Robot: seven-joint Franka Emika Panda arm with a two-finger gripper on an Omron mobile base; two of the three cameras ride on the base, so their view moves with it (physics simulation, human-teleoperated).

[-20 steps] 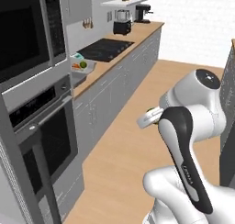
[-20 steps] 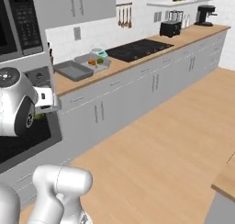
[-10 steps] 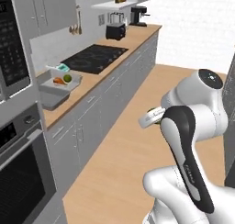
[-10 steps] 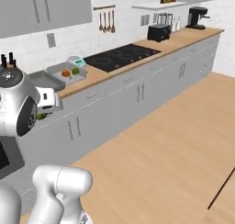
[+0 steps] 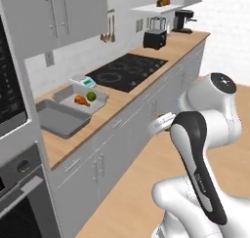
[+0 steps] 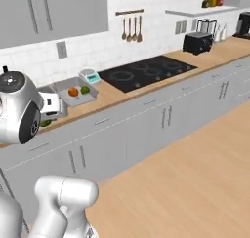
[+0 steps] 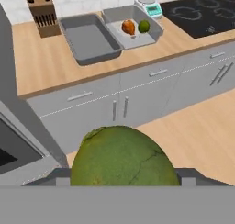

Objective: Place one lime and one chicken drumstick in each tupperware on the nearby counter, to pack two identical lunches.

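Observation:
A dark-green lime (image 7: 121,156) sits large at the bottom of the hand view, and my gripper (image 7: 121,173) is shut on it, out in front of the grey cabinet fronts. On the wood counter (image 7: 46,67) stand two grey tupperware side by side. The right tupperware (image 7: 114,14) holds an orange-brown chicken drumstick (image 7: 128,26) and a second lime (image 7: 144,26). The left tupperware (image 7: 89,39) has nothing in it. From the left base view I see the drumstick (image 5: 82,101) and lime (image 5: 91,96) in the farther tupperware (image 5: 100,105), with the bare one (image 5: 61,120) nearer the oven.
A knife block (image 7: 41,12) stands to the left of the left tupperware and a small kitchen scale (image 7: 149,6) behind the right one. The black cooktop (image 7: 202,14) lies further right. A built-in oven (image 5: 19,183) flanks the counter's left end. A toaster (image 5: 155,38) and coffee machine (image 5: 183,21) stand far along.
The whole picture has shifted: the base has driven along the cabinets, so the oven column slid left and the tupperware came closer. The gripper's hold on the lime is unchanged.

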